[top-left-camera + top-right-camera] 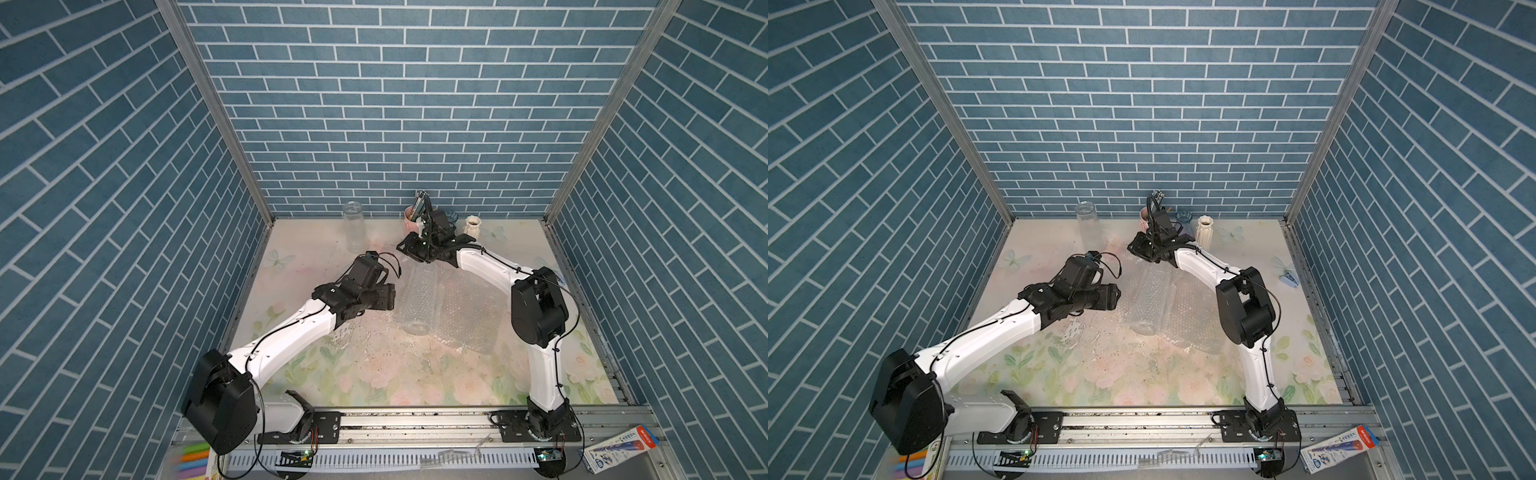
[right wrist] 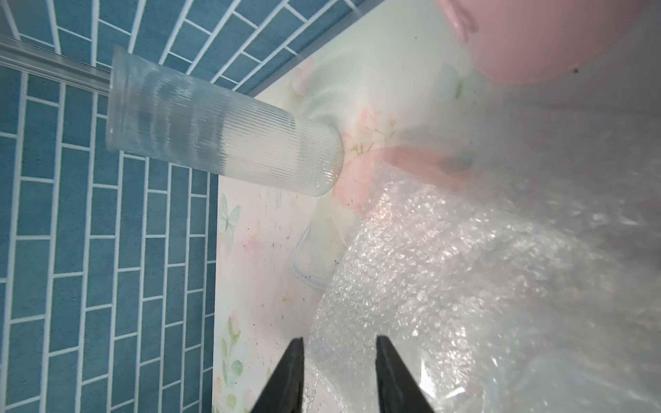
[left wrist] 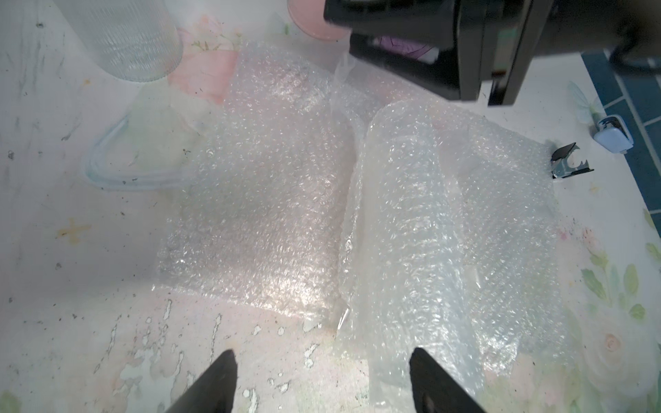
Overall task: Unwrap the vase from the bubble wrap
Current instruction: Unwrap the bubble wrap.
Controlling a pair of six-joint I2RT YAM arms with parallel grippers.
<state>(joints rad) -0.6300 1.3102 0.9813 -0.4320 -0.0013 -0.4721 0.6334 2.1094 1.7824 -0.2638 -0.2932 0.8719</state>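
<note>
left hand (image 3: pixel 322 352) spread beside bubble wrap (image 3: pixel 268 196); right hand (image 2: pixel 339 339) parted, far end

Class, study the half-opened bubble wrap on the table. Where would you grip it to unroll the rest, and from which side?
Probably the upturned corner of the bubble wrap, at the end near the pink cup. It seems to stand off the table, so the nearby right gripper can close across it from above; the rest of the unrolled part lies flat. Pull away from the roll.
</note>
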